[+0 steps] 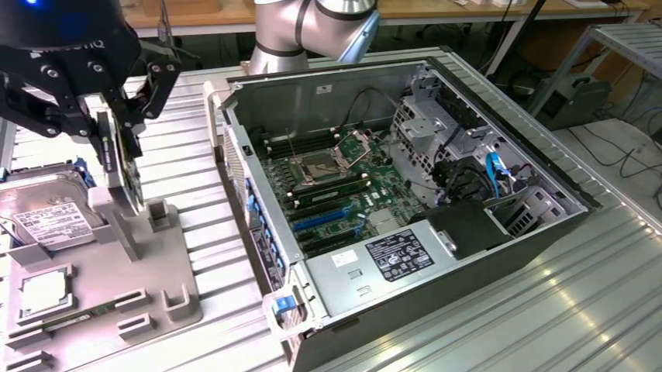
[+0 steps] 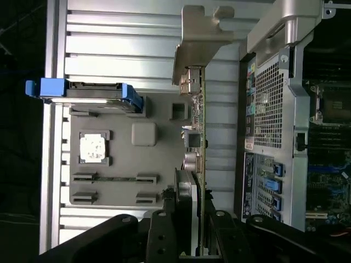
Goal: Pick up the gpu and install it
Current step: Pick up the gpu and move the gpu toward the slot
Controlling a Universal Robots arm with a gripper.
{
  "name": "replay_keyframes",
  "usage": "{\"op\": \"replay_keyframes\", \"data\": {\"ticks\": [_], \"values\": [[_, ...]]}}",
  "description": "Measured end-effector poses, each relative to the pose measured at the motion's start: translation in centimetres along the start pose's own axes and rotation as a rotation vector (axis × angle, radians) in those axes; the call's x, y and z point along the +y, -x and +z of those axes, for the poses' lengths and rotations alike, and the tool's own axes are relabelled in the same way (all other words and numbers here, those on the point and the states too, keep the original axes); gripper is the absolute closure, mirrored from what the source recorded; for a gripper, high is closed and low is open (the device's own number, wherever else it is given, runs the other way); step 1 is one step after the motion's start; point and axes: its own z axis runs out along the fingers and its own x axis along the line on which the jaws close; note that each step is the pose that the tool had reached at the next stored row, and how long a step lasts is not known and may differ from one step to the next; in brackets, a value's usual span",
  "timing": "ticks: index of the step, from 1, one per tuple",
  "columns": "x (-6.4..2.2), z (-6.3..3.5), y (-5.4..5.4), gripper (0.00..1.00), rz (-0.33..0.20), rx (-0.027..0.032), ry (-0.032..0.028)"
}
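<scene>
On the ribbed metal table (image 1: 579, 310), at the exterior view's nine o'clock from the open computer case (image 1: 414, 194), the gripper (image 1: 116, 132) has its narrowly parted jaws pinching the gpu (image 1: 129, 178) on edge over the grey tray (image 1: 155, 263).

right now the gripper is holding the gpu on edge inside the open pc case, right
No: the gripper holds the gpu on edge over the grey tray beside the open pc case, not inside it, as the exterior view shows.

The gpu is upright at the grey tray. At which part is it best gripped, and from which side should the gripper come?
Probably pinch the gpu across its two flat faces, at the end opposite the silver bracket, coming from above. It stands thin and upright, so only the faces offer broad surfaces. The gripper holds it this way now.
</scene>
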Motion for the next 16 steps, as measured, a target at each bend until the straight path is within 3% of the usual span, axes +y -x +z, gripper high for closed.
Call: {"op": "replay_keyframes", "data": {"ticks": [1,8,16], "values": [[0.04,-0.6,0.0,0.72,0.0,0.0,0.0],[0.11,-1.88,0.0,0.72,0.0,0.0001,0.0],[0.1,-1.91,0.3,0.72,0.0,0.0002,-0.0017]]}}
